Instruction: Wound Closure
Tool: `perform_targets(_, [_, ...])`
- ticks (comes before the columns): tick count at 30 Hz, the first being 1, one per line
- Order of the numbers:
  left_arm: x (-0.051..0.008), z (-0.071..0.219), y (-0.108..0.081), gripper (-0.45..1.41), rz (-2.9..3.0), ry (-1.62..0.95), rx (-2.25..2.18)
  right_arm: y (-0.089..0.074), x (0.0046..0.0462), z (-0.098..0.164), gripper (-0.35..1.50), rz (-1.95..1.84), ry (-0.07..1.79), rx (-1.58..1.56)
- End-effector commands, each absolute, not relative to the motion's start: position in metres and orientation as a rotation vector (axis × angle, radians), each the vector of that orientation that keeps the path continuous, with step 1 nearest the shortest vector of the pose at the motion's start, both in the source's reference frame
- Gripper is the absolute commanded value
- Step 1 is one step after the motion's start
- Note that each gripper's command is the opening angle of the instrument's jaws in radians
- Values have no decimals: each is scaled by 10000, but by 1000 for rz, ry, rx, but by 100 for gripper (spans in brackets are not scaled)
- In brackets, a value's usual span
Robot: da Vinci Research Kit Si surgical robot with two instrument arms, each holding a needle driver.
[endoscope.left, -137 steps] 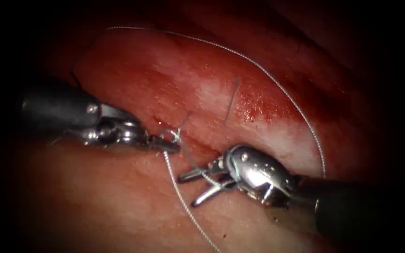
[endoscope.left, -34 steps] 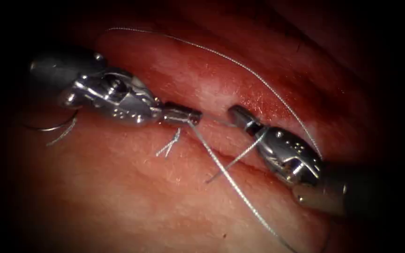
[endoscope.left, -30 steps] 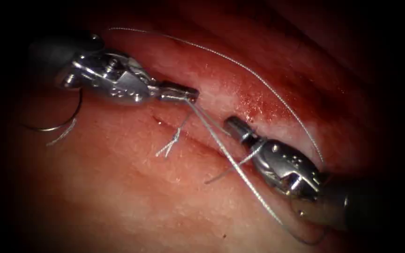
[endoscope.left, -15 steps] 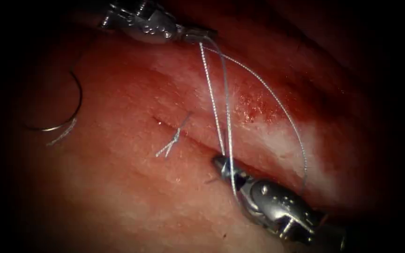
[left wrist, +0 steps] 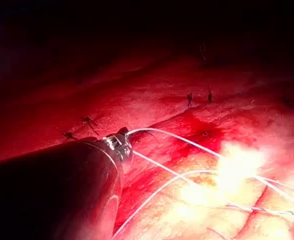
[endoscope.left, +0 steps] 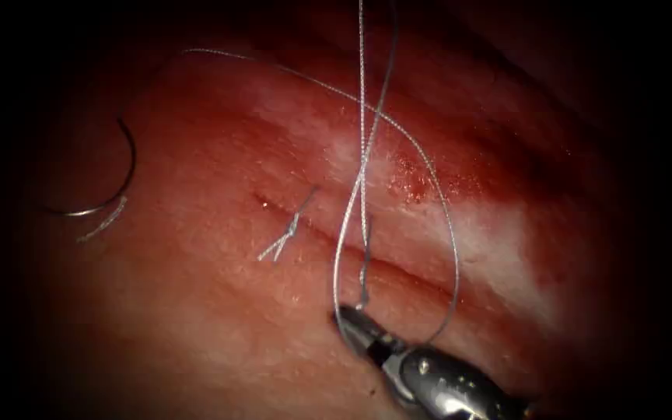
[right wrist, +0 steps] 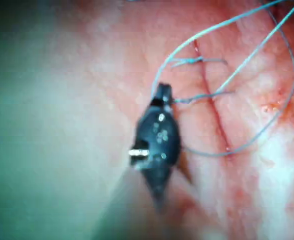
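Note:
The curved needle [endoscope.left: 110, 187] lies loose on the tissue [endoscope.left: 196, 311], well left of the cut [endoscope.left: 398, 272]; neither tool holds it. Two strands of thread [endoscope.left: 362, 93] rise steeply from the cut, crossing above it. My right tool [endoscope.left: 351, 320] sits just below the cut, jaws shut on the thread's short end [endoscope.left: 364, 272], and its tip [right wrist: 161, 95] meets that end in the right wrist view. A wide loop of thread [endoscope.left: 449, 257] curves round to it. In the left wrist view my left tool [left wrist: 122, 141] is shut on the thread [left wrist: 186, 142], which runs off taut across the tissue.
A tied stitch with short cut ends [endoscope.left: 289, 229] sits on the cut's left part. Red fluid [endoscope.left: 414, 171] speckles the tissue right of the cut. Older stitches [left wrist: 189, 97] stand on the tissue beyond the left tool.
The left tool has risen toward the top with the thread, stretching two strands upward. The right tool has drawn back downward with the short end. The needle has stayed put.

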State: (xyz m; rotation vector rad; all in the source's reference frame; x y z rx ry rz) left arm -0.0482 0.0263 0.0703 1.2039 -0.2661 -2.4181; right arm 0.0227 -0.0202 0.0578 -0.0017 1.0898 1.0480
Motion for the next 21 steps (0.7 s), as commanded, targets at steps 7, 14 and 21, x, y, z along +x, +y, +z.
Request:
perform_targets(7, [-483, 716, 277, -45, -2455, -286, 1187, -231, 245, 566, -35, 1022, 1108, 35])
perform_targets(14, [-485, 725, 295, -45, -2462, -357, 1166, -250, 256, 550, -35, 989, 1112, 45])
perform_targets(21, [-493, 746, 317, -45, -2468, -388, 1147, -269, 257, 550, -35, 967, 1101, 58])
